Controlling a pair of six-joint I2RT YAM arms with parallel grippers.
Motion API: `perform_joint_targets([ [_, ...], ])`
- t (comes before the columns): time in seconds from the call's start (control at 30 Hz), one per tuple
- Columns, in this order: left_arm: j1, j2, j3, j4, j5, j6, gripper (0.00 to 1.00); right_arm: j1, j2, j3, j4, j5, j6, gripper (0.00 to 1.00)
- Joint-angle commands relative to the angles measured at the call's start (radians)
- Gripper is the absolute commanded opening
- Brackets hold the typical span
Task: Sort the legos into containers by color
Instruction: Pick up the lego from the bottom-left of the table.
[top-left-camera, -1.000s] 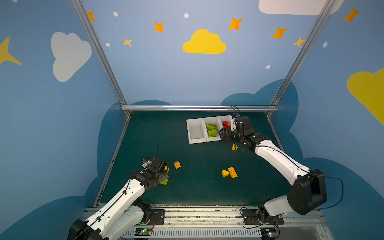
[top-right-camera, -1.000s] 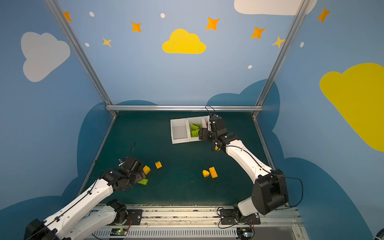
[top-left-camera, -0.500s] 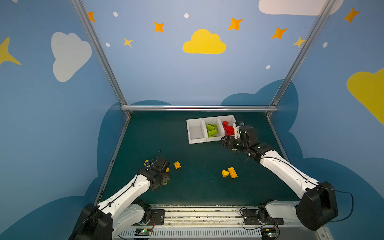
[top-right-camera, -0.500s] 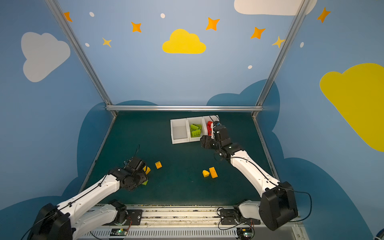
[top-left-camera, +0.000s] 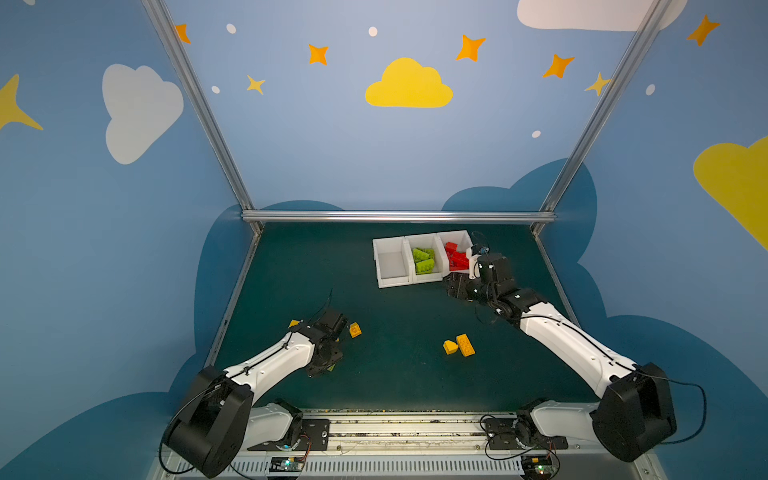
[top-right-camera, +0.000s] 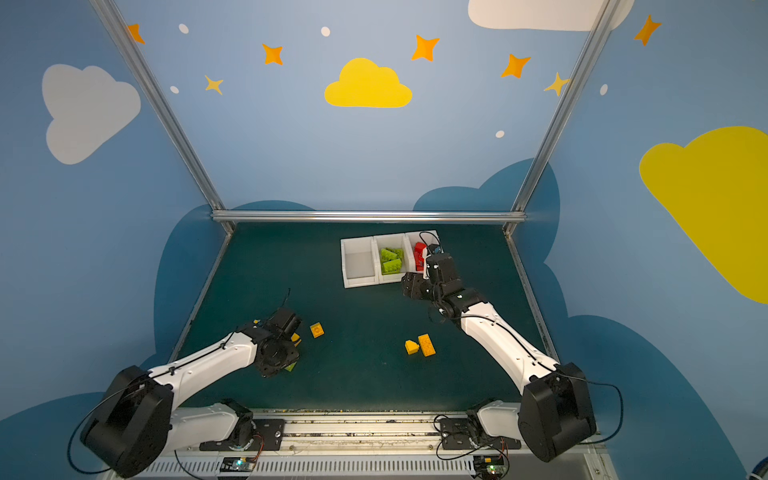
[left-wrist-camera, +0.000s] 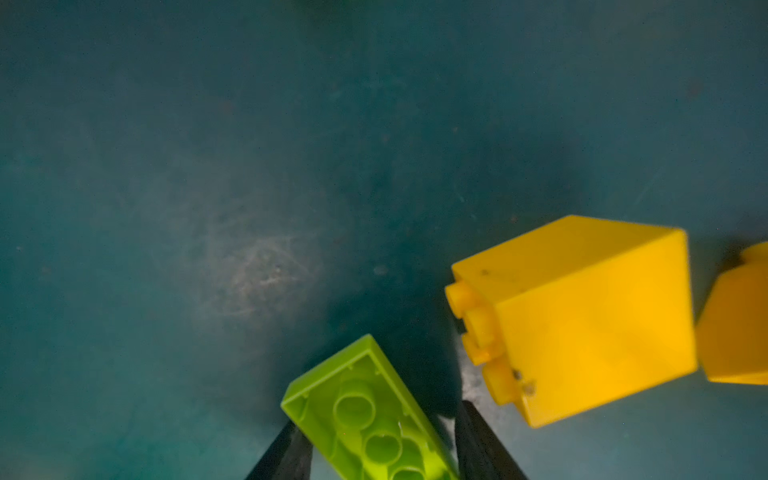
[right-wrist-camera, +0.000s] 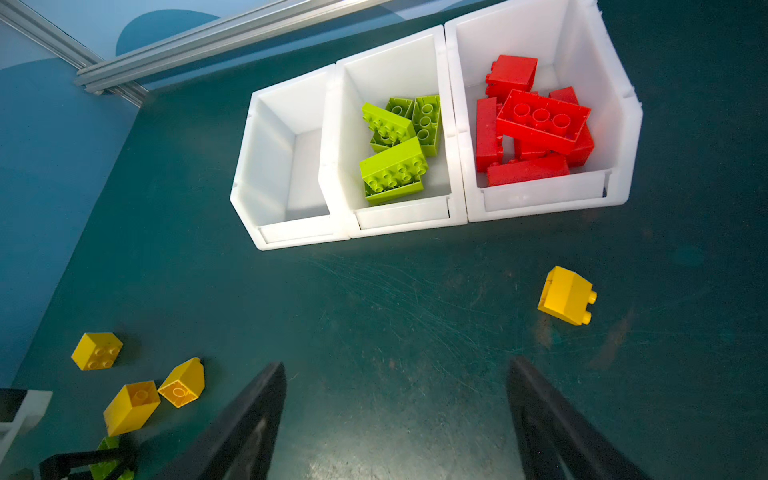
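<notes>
Legos update from my remote seat: one lime green brick (left-wrist-camera: 374, 419) is lying on the dark green mat (top-left-camera: 395, 386) at about 8 o'clock, hollow underside toward the wrist cam, right between the fingers of the left gripper (left-wrist-camera: 376, 415). One finger looks pressed on its edge and the other has a dark sliver next to it, so I honestly can't tell if it's clamped or just straddling. Just beside it is a big yellow brick (left-wrist-camera: 582, 316) on its side, with a second yellow brick (left-wrist-camera: 735, 324) close against that one. A yellow 2x2 brick (top-left-camera: 355, 330) lies at 2 o'clock of that gripper, apart from it.

Three white bins stand joined in a row at roughly 1 o'clock of the mat. The empty bin (right-wrist-camera: 270, 158) is at the 9 o'clock end, the middle bin (right-wrist-camera: 390, 70) has the green legos (right-wrist-camera: 395, 170), and the red bin (right-wrist-camera: 519, 37) at the 3 o'clock end has the red legos (right-wrist-camera: 540, 120) piled in.

My right gripper (right-wrist-camera: 397, 363) is at 6 o'clock of the red bin, fingers spread wide with only bare mat between them. A yellow slope brick (right-wrist-camera: 565, 295) lies on the mat between those fingers and the bins. Around 4 o'clock of mat centre a yellow 2x4 brick (top-left-camera: 465, 345) and a small yellow wedge (top-left-camera: 450, 347) lie touching
</notes>
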Motion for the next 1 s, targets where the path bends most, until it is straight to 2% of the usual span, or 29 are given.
perform_joint_targets([
  [0.0,0.005,0.014,0.023,-0.003,-0.008,0.017,0.49,-0.002,-0.019,-0.012,0.016,0.014,-0.001,0.81],
  [0.2,0.005,0.024,0.047,-0.008,0.002,0.034,0.31,-0.003,-0.024,-0.013,0.015,0.008,0.000,0.81],
  [0.3,0.005,0.012,0.062,-0.025,-0.002,0.040,0.28,-0.002,-0.029,-0.015,0.014,0.008,0.001,0.81],
  [0.53,0.002,-0.091,0.096,-0.043,0.020,0.063,0.27,-0.001,-0.056,-0.014,-0.005,-0.043,-0.008,0.81],
  [0.7,-0.001,-0.136,0.198,-0.088,0.032,0.109,0.28,0.000,-0.093,-0.044,-0.003,-0.061,0.002,0.81],
  [0.83,0.000,-0.117,0.287,-0.053,0.095,0.186,0.30,0.000,-0.132,-0.083,0.001,-0.073,0.023,0.81],
  [0.97,0.002,-0.010,0.456,-0.093,0.128,0.265,0.29,-0.003,-0.179,-0.108,-0.019,-0.084,0.028,0.81],
])
